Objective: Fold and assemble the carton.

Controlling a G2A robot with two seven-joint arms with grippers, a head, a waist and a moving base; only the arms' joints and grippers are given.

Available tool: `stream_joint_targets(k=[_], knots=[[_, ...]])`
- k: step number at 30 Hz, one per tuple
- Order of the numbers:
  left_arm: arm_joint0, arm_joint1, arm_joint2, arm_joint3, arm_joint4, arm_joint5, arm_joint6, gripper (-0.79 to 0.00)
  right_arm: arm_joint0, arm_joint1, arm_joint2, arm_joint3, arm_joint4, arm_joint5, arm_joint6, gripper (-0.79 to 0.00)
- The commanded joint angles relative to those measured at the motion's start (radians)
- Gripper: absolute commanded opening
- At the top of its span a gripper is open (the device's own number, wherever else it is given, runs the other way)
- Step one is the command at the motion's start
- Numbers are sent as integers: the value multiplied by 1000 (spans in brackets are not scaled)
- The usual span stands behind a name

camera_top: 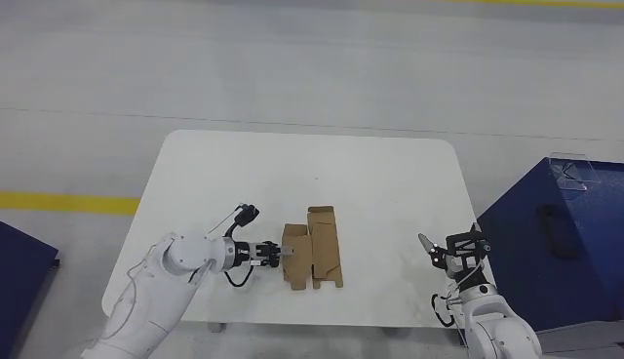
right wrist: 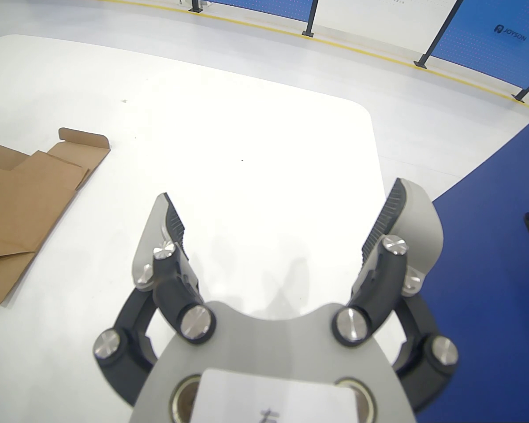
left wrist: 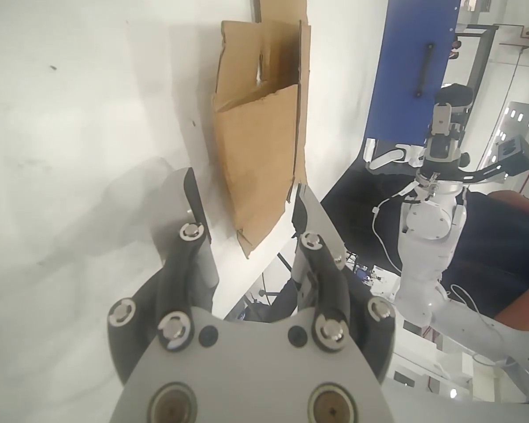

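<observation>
At about 7 o'clock on the white table [camera_top: 390,179], the left pincer [camera_top: 270,254] lies low and points toward 3 o'clock, its tips right at the carton's 9 o'clock edge. Seen from its own wrist, the left pincer is moderately spread. One finger [left wrist: 197,204] is over the table surface and the other finger [left wrist: 309,209] is on the far side of a loose cardboard corner that pokes into the gap. The cardboard is not pinched, and whether either finger touches it cannot be told. The carton [camera_top: 314,249] is a flat brown cardboard blank, still unassembled, lying toward 6 o'clock on the table, a little left of the middle and close to the near edge. Its long axis runs from 12 to 6 o'clock. The panel nearest the left pincer is shorter than the tall panel beside it, and a narrow tuck flap at the 12 o'clock end curls up slightly. Bare table stretches from the carton toward 3 o'clock. The right pincer [camera_top: 451,246] hangs at about 4 o'clock, at the table's rim and well apart from the carton. It is spread wide with nothing between its ribbed pads [right wrist: 175,222]. Past it, at 3 o'clock off the table, stands a dark blue cabinet [camera_top: 556,222].
</observation>
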State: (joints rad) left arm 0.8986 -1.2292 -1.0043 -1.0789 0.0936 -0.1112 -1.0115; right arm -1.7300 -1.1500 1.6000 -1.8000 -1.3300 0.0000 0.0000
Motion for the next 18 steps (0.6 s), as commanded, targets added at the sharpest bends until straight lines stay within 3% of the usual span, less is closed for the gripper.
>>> stream_joint_targets(k=[1,5,9,14,18], knots=[[-16,-7,19,26,-11,-15,-10,-431,0,0,0,0,0,0,0,0],[-58,-22,38,116,-95,-37,-70,-502,0,0,0,0,0,0,0,0],[-92,-37,63,187,-123,-63,-68,-782,0,0,0,0,0,0,0,0],[-119,-52,78,241,-163,-123,-69,-785,0,0,0,0,0,0,0,0],[-129,-54,52,262,-297,-190,-183,-785,0,0,0,0,0,0,0,0]])
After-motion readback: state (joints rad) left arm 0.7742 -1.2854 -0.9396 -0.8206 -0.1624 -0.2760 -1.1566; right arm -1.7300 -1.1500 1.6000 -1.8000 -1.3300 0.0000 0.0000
